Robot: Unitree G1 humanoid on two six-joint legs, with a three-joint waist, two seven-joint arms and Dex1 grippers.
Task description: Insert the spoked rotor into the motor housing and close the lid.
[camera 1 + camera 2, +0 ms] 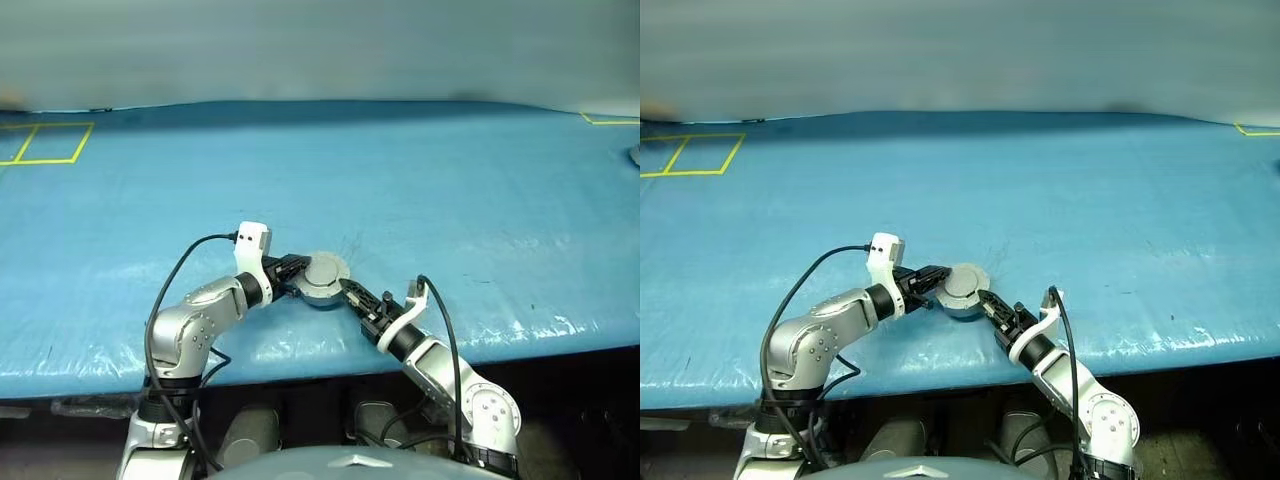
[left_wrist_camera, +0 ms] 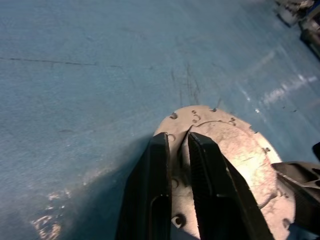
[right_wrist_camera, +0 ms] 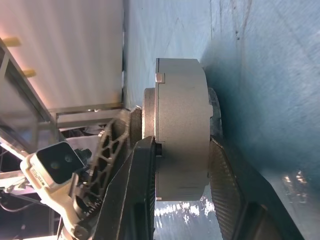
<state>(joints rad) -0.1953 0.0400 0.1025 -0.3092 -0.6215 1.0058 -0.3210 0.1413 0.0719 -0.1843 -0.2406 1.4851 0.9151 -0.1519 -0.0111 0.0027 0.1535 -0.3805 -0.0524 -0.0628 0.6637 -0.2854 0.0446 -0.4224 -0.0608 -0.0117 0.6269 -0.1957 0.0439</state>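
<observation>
Well back from the near edge of the blue table (image 1: pixel 420 190), whose far stretch lies bare, the motor housing (image 1: pixel 322 291) sits with its lid (image 1: pixel 325 270) down, the right gripper (image 1: pixel 352 294) clamping its 2 faces, the left gripper (image 1: pixel 298 272) narrowly parted at the lid's rim.

A: Could you see inside the motor housing (image 3: pixel 181 131)?
B: No. The lid (image 2: pixel 227 150) lay shut over it, so the windings and any rotor were hidden.

A: And the lid's lower right part?
B: Cut off by the left wrist picture's bottom edge, partly behind a dark finger (image 2: pixel 300 192).

A: The small object at the far right edge (image 1: pixel 635 154)?
B: Cropped, too small to tell.
</observation>
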